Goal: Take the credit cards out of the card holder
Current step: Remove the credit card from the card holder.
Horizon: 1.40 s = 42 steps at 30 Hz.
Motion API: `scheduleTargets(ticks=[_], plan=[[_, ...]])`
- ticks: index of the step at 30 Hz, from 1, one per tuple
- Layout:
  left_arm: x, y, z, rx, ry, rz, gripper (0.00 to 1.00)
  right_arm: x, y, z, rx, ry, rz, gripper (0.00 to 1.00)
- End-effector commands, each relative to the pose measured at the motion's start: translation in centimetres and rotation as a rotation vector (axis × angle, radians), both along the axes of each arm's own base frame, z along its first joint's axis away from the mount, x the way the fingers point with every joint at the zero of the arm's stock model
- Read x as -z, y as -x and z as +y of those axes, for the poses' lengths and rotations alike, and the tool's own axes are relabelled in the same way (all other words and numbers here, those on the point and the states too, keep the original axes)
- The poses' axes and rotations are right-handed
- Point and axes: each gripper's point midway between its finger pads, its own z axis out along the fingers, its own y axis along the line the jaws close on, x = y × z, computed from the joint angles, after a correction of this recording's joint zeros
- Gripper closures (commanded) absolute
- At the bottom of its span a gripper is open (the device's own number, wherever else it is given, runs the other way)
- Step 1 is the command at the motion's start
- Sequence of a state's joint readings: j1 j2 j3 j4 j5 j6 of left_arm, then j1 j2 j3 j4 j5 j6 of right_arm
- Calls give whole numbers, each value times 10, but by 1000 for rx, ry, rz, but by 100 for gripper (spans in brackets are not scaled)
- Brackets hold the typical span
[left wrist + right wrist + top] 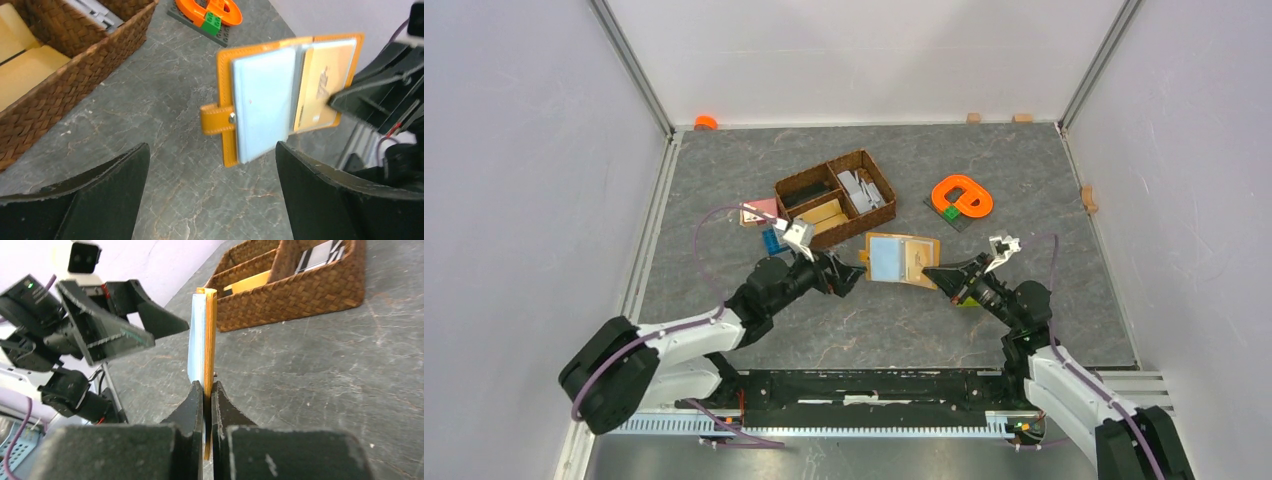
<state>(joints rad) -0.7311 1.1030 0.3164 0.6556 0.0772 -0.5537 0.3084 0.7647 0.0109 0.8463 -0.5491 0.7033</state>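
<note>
The floor of the work area is a dark grey, marble-patterned mat, closed in by plain white walls with metal rails running up the corners. A brown wicker basket sits toward the far side of the mat. It is split into compartments, and yellow and grey items lie in them.

The card holder is on the near side of the basket, just off its near right corner. It hangs open, its light blue panel and tan panel turned toward the left arm. Its small closure tab sticks out on the side away from the right arm. The right gripper has it: the two fingers are pinched tight on the edge of the tan half. The right wrist view shows the orange cover standing on edge between them. Its lower edge is clear of the mat.

The left gripper is also on the near side of the basket, just left of the card holder. Its fingers are spread wide with nothing between them. They point at the tab side and stop short of it, with grey mat showing in the gap.

To the right of the basket, well apart from it, an orange ring lies on a dark plate beside a green block. Left of the basket, a pink item and a blue one lie close against it. Beyond the basket, small wooden blocks sit along the foot of the far wall. A small orange piece rests in the far left corner.
</note>
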Motion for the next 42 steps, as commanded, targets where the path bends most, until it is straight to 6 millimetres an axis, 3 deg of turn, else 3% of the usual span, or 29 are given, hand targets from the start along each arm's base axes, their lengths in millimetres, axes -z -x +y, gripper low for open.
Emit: scheduleTargets(ticks=[1,4,11,17,22,32,42], plan=[[-44,-5,-10,-39,-19,-389,0,9,-10,-16,107,39,-9,100],[-37,-11,-17,-42,-95,-451,0,-2,-19,-22,153,46,-29,100],[13,-6,-78,231,-347,-389,0,2,-27,-35,236,70,-16,100],[51,-2,-113,375,-513,-352,0,-2,-28,-41,263,69,-27,100],[70,-7,-136,431,-569,-364,0,10,-32,-43,279,88,26,100],[88,-8,-145,464,-590,-329,0,41,-30,-38,215,61,172,100],[107,-6,-156,499,-656,-301,0,38,-32,-44,239,50,152,100]])
